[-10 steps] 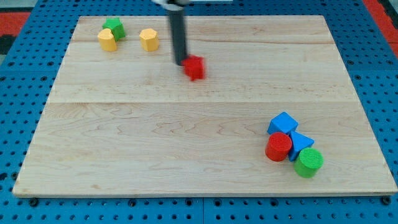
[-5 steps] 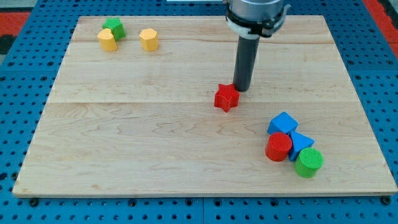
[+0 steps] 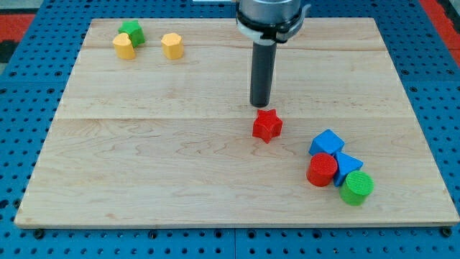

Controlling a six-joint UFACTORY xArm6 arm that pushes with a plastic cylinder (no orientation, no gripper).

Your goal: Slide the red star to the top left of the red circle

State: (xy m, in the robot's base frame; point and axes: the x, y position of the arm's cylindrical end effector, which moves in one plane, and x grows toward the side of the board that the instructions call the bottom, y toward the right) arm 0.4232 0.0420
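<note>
Wooden tabletop (image 3: pixel 144 158), pale planks, set on blue pegboard (image 3: pixel 21 144).

Dark rod, upright, descending from the view's top centre; my tip (image 3: pixel 259 106) just above and slightly left of the red star, close to it, contact not discernible. No hand fitted to the arm, so no open or closed state to record.

Red star (image 3: pixel 267 125): near board centre, slightly right of middle; up and to the left of the red circle, well apart from it.

Red circle (image 3: pixel 322 170): lower right area, part of a tight cluster. Blue cube (image 3: pixel 327 142) touching it from above; second blue block (image 3: pixel 349 164), shape unclear, just right of it; green circle (image 3: pixel 356 187) at the cluster's lower right, against the second blue block.

Upper left corner group: green block (image 3: pixel 131 31), shape unclear, touching yellow block (image 3: pixel 123 46) below-left of it; yellow hexagonal block (image 3: pixel 172 45) near, to their right, apart.
</note>
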